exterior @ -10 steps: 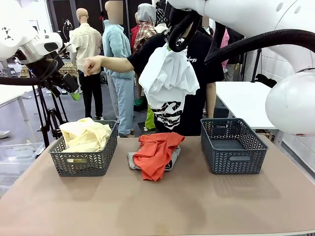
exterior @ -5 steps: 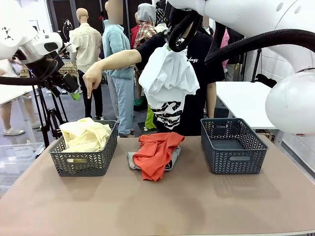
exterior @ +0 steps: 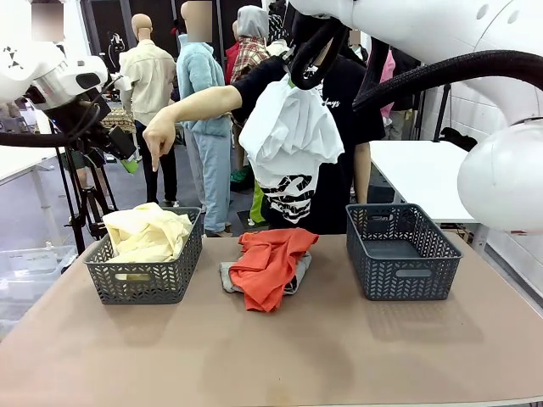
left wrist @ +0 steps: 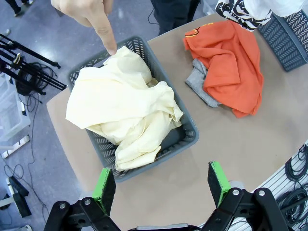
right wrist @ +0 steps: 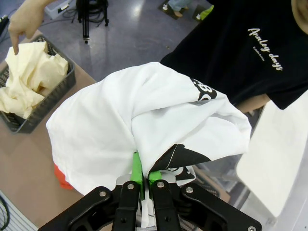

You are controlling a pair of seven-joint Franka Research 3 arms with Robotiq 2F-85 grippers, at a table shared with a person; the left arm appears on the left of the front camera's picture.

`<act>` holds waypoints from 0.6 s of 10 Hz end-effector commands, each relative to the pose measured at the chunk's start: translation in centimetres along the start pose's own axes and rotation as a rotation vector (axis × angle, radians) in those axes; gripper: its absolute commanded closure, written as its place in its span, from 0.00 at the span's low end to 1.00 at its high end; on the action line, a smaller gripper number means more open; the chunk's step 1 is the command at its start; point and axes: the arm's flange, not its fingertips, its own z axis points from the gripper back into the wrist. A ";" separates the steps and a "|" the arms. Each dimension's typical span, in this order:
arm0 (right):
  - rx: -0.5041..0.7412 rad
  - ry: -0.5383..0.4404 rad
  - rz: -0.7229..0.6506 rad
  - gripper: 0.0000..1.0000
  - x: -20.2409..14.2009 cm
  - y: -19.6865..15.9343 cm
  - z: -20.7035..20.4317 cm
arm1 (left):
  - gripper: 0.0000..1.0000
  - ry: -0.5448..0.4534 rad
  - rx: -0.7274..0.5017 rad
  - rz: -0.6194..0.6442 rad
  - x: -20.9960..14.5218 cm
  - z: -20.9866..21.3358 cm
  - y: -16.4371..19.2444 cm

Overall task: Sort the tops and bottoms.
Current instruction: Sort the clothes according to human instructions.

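Table (exterior: 339, 356): tan matte top, two dark lattice baskets on the far half. Left basket (exterior: 144, 284) sits near the left edge and right basket (exterior: 399, 271) near the right, well apart.

Yellow garment (exterior: 146, 231) is heaped in the left basket, up over the rim. Orange garment (exterior: 270, 263) is on the table between the baskets, lying on the grey garment (exterior: 227, 278), which pokes out at the sides. White garment (exterior: 288, 136), black print on it, hangs high over the table's far middle, in front of the person's black T-shirt (right wrist: 250, 53).

Right gripper (right wrist: 143, 180): pads pinched tight on a fold of the white garment, carrying it.

Left gripper (left wrist: 162, 185): jaws wide, nothing between them. It's up in the air by the left basket, its camera looking down into it.

Person's hand (exterior: 158, 136): index finger points down at the left basket from well above.

Room:
- glossy grey-blue floor (left wrist: 43, 163)
- black tripod (exterior: 81, 203) left of the table
- clear plastic bin (exterior: 25, 263) on the floor near the tripod
- white table (exterior: 420, 174) behind on the right
- black cables (left wrist: 296, 168) off the table's edge
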 end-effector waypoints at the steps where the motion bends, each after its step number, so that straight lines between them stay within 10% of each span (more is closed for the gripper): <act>1: -0.009 -0.012 -0.011 1.00 0.1 0.0 0.5 | 0.00 -0.002 -0.006 0.006 0.0 0.1 0.0; 6: 0.133 -0.139 0.145 1.00 3.2 2.0 -1.1 | 0.00 0.020 0.001 -0.010 -1.5 0.4 -0.1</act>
